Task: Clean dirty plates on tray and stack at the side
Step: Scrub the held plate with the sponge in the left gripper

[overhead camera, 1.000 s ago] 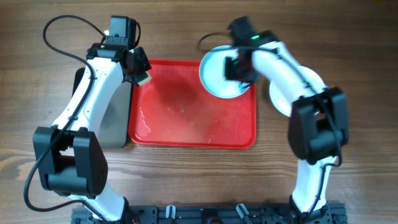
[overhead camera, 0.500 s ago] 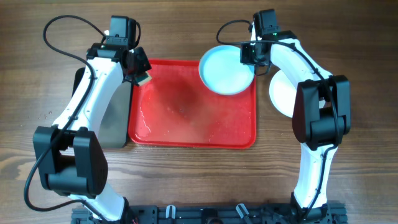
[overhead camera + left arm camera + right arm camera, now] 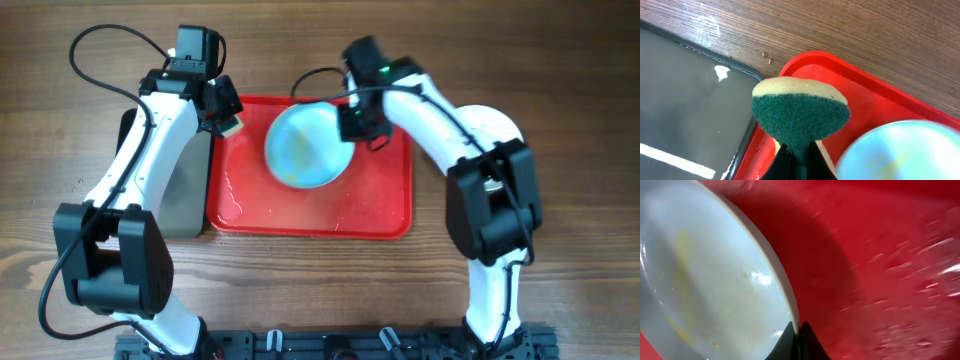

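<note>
The red tray (image 3: 380, 200) lies wet in the middle of the table. My right gripper (image 3: 350, 120) is shut on the rim of a pale mint-blue plate (image 3: 305, 148) and holds it tilted over the tray's back half. In the right wrist view the plate (image 3: 705, 280) shows yellow smears, with the jaws (image 3: 796, 330) pinching its edge. My left gripper (image 3: 226, 118) is shut on a green and yellow sponge (image 3: 800, 115) over the tray's back left corner (image 3: 875, 100). A white plate (image 3: 508, 128) lies right of the tray, mostly hidden by my right arm. A third plate does not show.
A black tray with a grey bottom (image 3: 185, 195) lies against the red tray's left side and also shows in the left wrist view (image 3: 685, 115). Bare wooden table lies in front of both trays.
My right arm has swung left, carrying the blue plate from the tray's back right corner to over its back middle. The left arm has not moved.
</note>
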